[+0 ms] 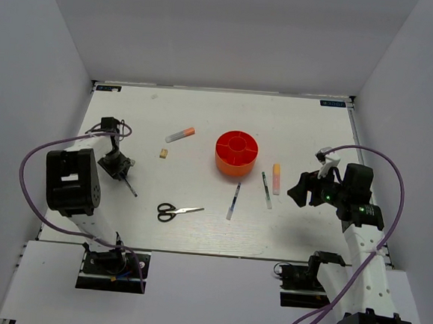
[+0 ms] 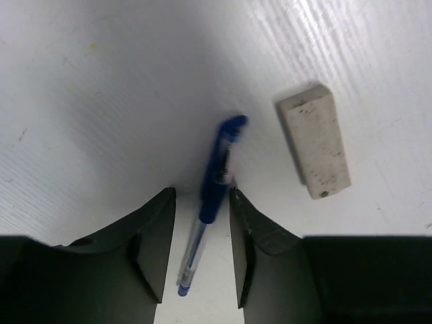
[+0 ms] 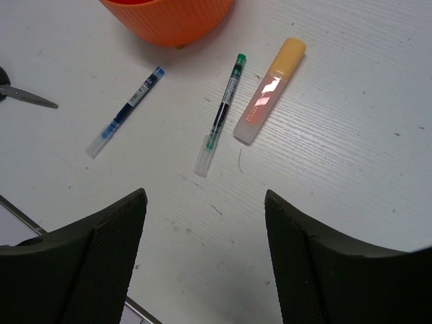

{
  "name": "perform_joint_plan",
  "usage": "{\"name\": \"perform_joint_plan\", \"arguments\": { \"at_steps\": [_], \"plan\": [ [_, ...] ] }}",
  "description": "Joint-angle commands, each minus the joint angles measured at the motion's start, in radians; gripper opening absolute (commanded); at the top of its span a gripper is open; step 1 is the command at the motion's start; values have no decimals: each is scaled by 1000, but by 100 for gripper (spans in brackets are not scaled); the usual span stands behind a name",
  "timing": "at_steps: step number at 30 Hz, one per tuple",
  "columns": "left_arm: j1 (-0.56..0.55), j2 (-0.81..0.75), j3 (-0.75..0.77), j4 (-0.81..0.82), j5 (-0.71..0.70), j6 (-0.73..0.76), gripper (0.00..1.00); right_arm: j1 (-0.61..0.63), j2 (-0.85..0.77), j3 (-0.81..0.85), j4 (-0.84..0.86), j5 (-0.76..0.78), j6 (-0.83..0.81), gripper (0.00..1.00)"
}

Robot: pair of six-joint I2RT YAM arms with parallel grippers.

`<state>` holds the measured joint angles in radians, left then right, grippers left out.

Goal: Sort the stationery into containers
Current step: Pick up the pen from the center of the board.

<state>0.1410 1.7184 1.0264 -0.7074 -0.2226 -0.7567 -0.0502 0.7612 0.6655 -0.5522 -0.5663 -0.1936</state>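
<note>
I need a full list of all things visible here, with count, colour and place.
organizer cup: one, orange-red, table centre.
pens: three; blue-capped pen at far left, blue-ink pen and green pen near the cup.
highlighter: one, peach-orange, beside the green pen.
marker: one, white, orange cap, left of the cup.
scissors: one, black handles, near edge.
erasers: tan eraser left of the cup; pale eraser beside the blue-capped pen, maybe the same.
left gripper: black, open around the blue-capped pen.
right gripper: black, open, right of the highlighter.

No legible text anywhere, corner stickers (image 1: 108, 88) on the table (image 1: 205, 116) too blurred
</note>
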Motion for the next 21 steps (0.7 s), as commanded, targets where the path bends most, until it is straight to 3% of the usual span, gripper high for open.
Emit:
{"name": "perform_joint_plan", "arguments": {
  "at_steps": [1, 9, 14, 19, 21],
  "plan": [
    [9, 44, 17, -17, -23, 11, 41, 4, 6, 42, 0, 13, -9, 73],
    [11, 46, 1, -27, 9, 40, 1, 3, 3, 45, 0, 17, -6, 73],
    [-23, -57, 32, -43, 89, 69, 0, 4, 1, 45, -3, 11, -7, 75],
    [-176, -209, 69, -33, 132, 132, 0, 4, 0, 40, 0, 8, -9, 78],
    [-291, -279, 108, -8, 147, 172, 0, 6, 1, 42, 3, -1, -10, 64]
  ]
}}
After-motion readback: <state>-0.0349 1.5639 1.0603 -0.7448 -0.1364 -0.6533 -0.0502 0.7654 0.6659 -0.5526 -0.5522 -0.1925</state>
